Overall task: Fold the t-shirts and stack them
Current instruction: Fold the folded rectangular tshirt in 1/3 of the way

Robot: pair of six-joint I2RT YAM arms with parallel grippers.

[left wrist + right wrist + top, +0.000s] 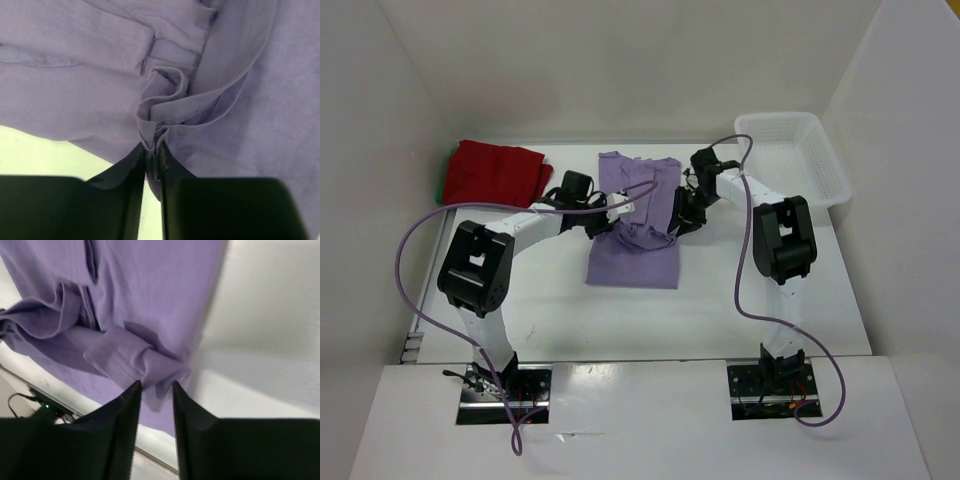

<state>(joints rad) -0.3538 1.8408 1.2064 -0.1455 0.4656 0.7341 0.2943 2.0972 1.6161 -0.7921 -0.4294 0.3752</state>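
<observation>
The pale lavender t-shirt [635,235] lies in the middle of the table, its middle bunched and lifted. My left gripper [598,226] is shut on a fold of its left edge; the left wrist view shows the cloth [165,115] pinched between the fingertips. My right gripper [682,222] is open around a bunched hem at its right edge, seen in the right wrist view [150,365]. The dark red t-shirt [495,172] lies folded at the far left, on the green t-shirt [444,180], of which only a sliver of edge shows.
A white lattice basket [792,155] stands at the far right, against the enclosure wall. White walls close in the table on three sides. Purple cables [420,230] loop from both arms over the near table.
</observation>
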